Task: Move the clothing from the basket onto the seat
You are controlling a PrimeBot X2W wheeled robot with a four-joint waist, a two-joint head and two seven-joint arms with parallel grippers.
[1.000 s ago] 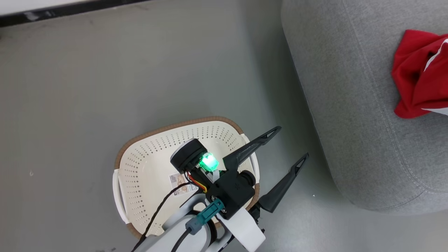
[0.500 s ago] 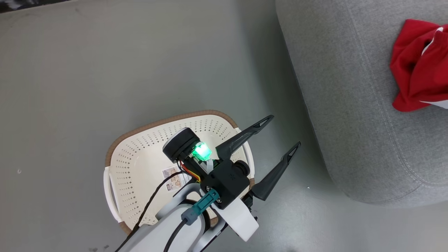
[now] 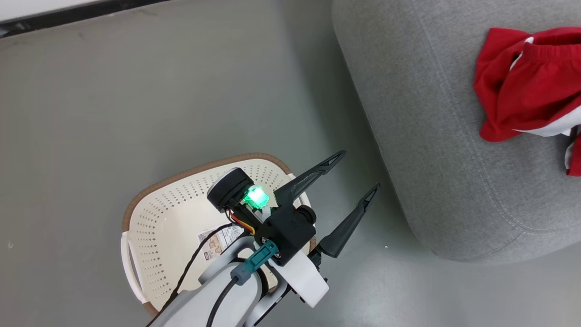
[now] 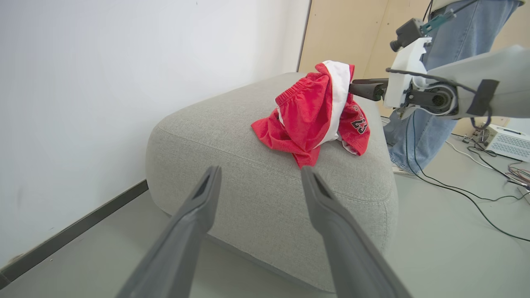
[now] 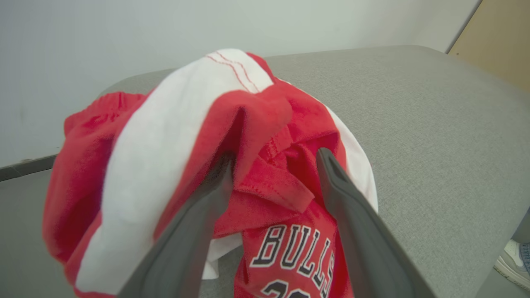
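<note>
The clothing (image 3: 522, 104), bright red with white bands, lies heaped on the grey seat (image 3: 431, 136). In the right wrist view my right gripper (image 5: 275, 159) stands open, and folds of the clothing (image 5: 165, 136) lie between and over its fingers. The left wrist view shows the heap (image 4: 314, 116) on the seat (image 4: 232, 136), with the right gripper (image 4: 360, 89) touching its far side. My left gripper (image 3: 356, 172) is open and holds nothing, hovering over the right rim of the cream basket (image 3: 136, 200). A paper label lies on the basket's bottom.
The basket stands on grey floor left of the seat. A white wall with a dark baseboard (image 4: 74, 231) runs behind. A person's legs in jeans (image 4: 418, 124) stand beyond the seat, near floor cables (image 4: 455, 186) and a white box (image 4: 507, 142).
The head camera has turned, so the whole picture slid left and more of the red heap shows. My left gripper keeps its open pose over the basket.
</note>
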